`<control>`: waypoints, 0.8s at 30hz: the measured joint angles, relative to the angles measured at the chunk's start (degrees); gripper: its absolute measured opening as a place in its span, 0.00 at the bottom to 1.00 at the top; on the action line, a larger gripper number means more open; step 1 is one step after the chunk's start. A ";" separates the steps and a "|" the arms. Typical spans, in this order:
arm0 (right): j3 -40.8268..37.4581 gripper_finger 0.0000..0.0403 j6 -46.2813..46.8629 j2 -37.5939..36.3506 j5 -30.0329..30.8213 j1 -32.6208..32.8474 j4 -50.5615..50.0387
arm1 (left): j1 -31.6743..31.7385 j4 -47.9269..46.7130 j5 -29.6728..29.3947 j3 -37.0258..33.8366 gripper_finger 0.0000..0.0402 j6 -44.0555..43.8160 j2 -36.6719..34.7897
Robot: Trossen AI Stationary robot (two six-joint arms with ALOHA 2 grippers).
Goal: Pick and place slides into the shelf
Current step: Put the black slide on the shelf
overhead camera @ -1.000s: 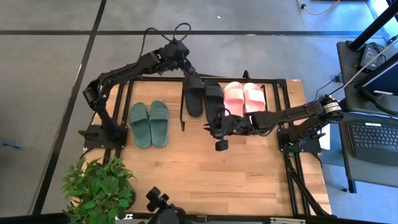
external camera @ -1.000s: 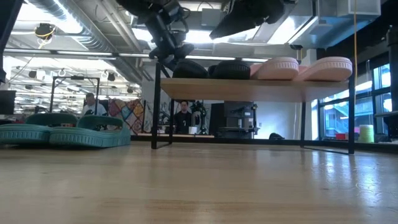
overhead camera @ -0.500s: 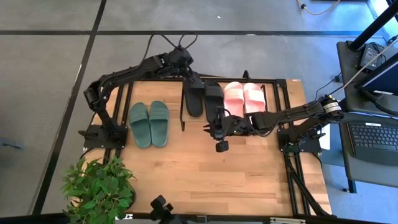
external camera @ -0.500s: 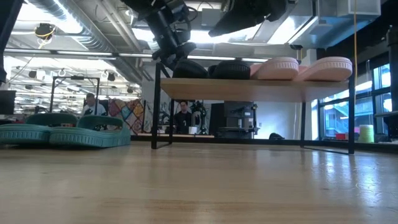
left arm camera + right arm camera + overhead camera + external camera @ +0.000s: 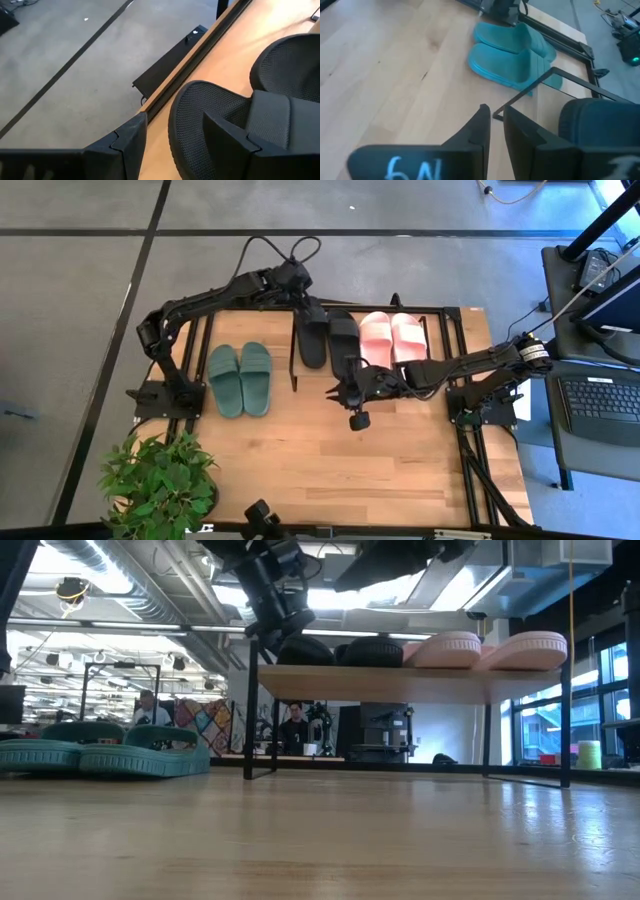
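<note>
Landmark is the shelf (image 5: 437, 312), the black tube rack at the far edge of the table (image 5: 400, 470).

- Black slides (image 5: 327, 337): both on the shelf's left part, side by side and touching, long axes running front-to-back across the shelf, parallel to each other. Toes point to the far edge of the table in the high view.
- Pink slides (image 5: 391, 336): on the shelf immediately right of the black pair, same front-to-back axis, side by side. In the low view their soles (image 5: 490, 648) sit on the shelf board next to the black pair (image 5: 340, 650).
- Green slides (image 5: 240, 378): off the shelf, flat on the table just left of it, side by side, long axes parallel to the shelved pairs. Low view shows them lying on the tabletop (image 5: 100, 755), left of the shelf legs.

Left gripper (image 5: 306, 308): at the shelf's far left corner, over the far end of the left black slide. Its wrist view shows the fingers (image 5: 227, 135) spread, one on each side of that slide's sole edge (image 5: 200, 112); whether the pads actually touch it I cannot tell.

Right gripper (image 5: 336, 388): just in front of the shelf, below the black pair, pointing left toward the green slides. Fingers (image 5: 477, 130) nearly together, nothing between them.
</note>
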 joint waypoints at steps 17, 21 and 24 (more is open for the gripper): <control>-0.02 0.14 -3.38 4.42 1.29 -0.54 6.45 | -1.92 -1.33 1.38 0.00 0.46 0.06 -0.02; -0.07 0.14 -11.21 7.95 13.43 -0.58 8.35 | -1.88 -1.49 1.38 0.00 0.46 0.06 -0.02; -0.07 0.14 -13.43 8.89 18.82 -0.49 10.61 | -1.86 -1.60 1.38 0.00 0.46 0.20 -0.02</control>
